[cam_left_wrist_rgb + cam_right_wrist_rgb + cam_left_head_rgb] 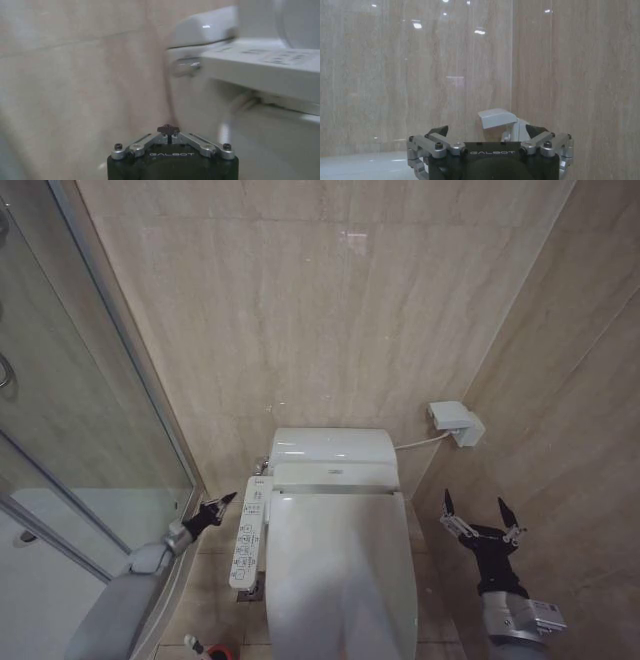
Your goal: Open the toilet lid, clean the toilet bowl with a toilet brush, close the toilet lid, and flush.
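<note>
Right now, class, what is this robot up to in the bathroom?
The robot faces a toilet whose toilet lid is down, so the bowl is covered. Its left gripper, fingers shut, is held out beside the toilet, close to the long button panel and towards the chrome flush lever on the tank. The right gripper hangs open on the other side of the toilet, holding nothing. A red brush holder stands on the floor near the left arm.

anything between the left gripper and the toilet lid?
Yes. The button panel runs along the toilet's left side, between the shut left gripper and the closed toilet lid. The open right gripper on the other side has only bare floor between.
</note>
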